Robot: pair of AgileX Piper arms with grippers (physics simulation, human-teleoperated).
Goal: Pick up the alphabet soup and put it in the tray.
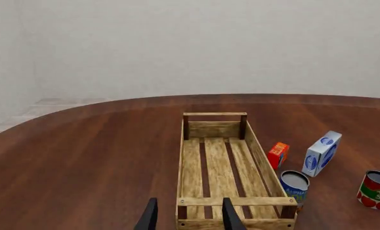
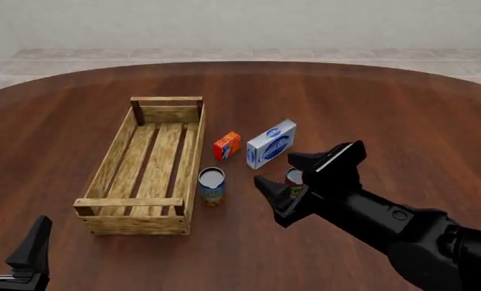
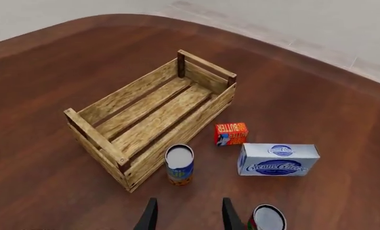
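The alphabet soup (image 2: 211, 186) stands upright on the table just right of the tray's near end; it also shows in the left wrist view (image 1: 295, 187) and the right wrist view (image 3: 180, 165). The tray (image 2: 111, 159) is a long light-wood crate, holding nothing, and shows in both wrist views (image 1: 216, 114) (image 3: 177, 129). My right gripper (image 2: 277, 170) is open and empty, above the table to the right of the soup can (image 3: 188, 218). My left gripper (image 2: 10, 233) is open and empty at the near left, before the tray's near end (image 1: 190, 218).
A red-and-green can (image 2: 293, 176) stands partly behind my right gripper (image 3: 266, 219) (image 1: 375, 189). A small orange butter box (image 2: 226, 145) and a blue-white cream cheese box (image 2: 271, 143) stand right of the tray, beyond the soup can.
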